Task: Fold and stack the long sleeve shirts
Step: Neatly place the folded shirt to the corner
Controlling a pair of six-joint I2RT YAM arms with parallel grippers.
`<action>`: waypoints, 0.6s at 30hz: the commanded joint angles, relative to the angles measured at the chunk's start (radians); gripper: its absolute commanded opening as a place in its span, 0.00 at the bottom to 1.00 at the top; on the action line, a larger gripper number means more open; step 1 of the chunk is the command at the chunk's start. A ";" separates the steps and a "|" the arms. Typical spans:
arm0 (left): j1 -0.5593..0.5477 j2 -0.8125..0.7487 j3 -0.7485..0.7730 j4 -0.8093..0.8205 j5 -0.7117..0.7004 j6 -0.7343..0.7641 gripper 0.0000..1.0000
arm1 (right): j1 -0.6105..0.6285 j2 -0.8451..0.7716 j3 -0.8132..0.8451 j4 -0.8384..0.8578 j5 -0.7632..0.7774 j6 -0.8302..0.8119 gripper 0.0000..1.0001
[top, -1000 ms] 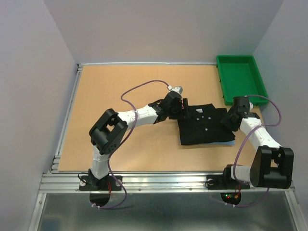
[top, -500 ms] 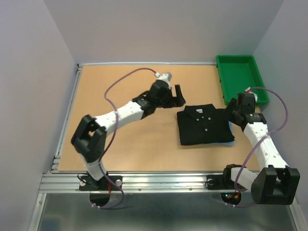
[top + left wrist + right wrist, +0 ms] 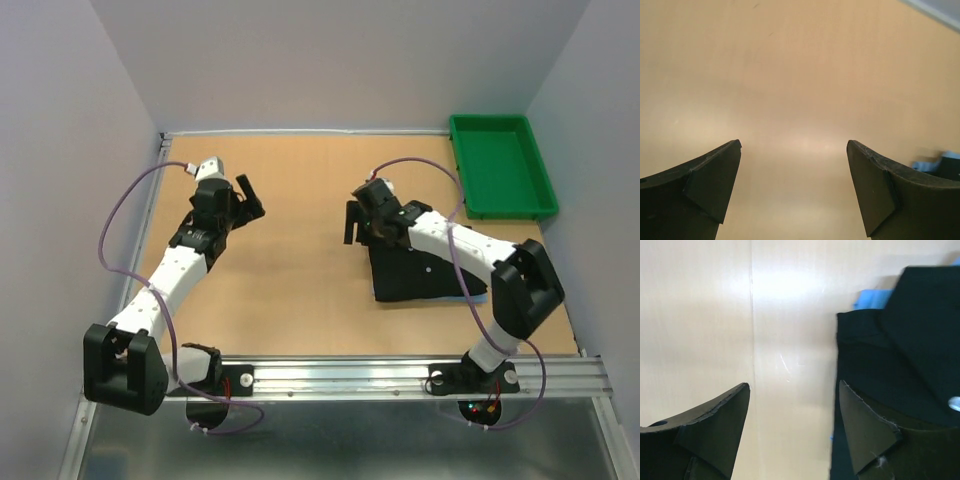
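Black shirt [image 3: 415,280]: folded flat, just near-left of green tray [image 3: 500,160].
Light blue shirt [image 3: 870,299]: beneath black, edge peeking out.
Right gripper [image 3: 792,385]: left of tray, jaws apart, empty.
Left gripper [image 3: 794,150]: far left of tray, spread wide, empty.

We see the black shirt [image 3: 412,284] folded into a compact rectangle, lying flat on the right half of the surface [image 3: 300,270], with a small white button [image 3: 954,402] showing on its front. It rests on top of the light blue shirt [image 3: 871,298], of which we make out only thin slivers along the black one's edges.
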State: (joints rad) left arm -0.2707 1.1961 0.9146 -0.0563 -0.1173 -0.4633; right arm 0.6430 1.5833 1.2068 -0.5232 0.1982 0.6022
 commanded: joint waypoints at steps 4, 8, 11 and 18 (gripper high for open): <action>0.027 -0.101 -0.169 0.016 -0.097 0.066 0.99 | 0.041 0.205 0.129 0.081 -0.054 0.148 0.78; 0.028 -0.075 -0.143 0.006 -0.127 0.083 0.99 | 0.041 0.283 0.151 0.083 -0.082 0.153 0.80; 0.031 -0.055 -0.131 0.010 -0.119 0.084 0.99 | 0.040 0.317 0.143 0.083 -0.085 0.142 0.82; 0.042 -0.039 -0.125 0.004 -0.108 0.083 0.99 | -0.014 0.282 0.005 0.078 -0.080 0.099 0.85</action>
State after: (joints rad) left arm -0.2379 1.1584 0.7471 -0.0853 -0.2108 -0.3969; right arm 0.6682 1.9045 1.2842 -0.4549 0.1120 0.7292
